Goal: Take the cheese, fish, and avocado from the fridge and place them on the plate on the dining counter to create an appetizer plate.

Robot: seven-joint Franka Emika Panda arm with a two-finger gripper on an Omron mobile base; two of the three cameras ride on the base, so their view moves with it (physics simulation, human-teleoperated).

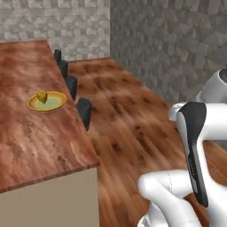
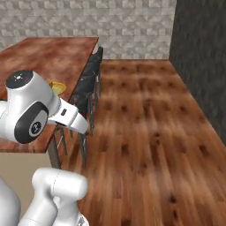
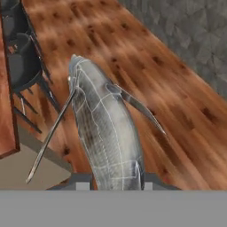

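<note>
Fish [image 3: 106,133] fills the near field of the hand view, rising from between the gripper [image 3: 113,184] finger tips at the bottom edge; the jaws are clenched on its tail end, so the body sticks out ahead of the hand, away from the camera. Long axis runs from the tips up toward the top left of that view, head end farthest from the hand, curving slightly. Thin fins or whiskers splay to either side, one long one trailing down to the lower left. Held by one end like this, most of its length hangs free beyond the fingers, which should let it be laid flat without the hand touching the dish. Beneath it is wood floor [image 3: 168,88], not countertop, so the fish is in the air beside the dining counter [image 1: 31,133], not yet over it. Dark stools [image 1: 84,111] line the counter edge between the robot and the slab. Plate [image 1: 47,101] sits close to that edge, with the cheese [image 1: 42,97] already on it, a small yellow wedge left of centre. Avocado not on the plate as far as I can tell. Judged stage: carrying the fish to the plate, with a reach across the stools to come.
</note>
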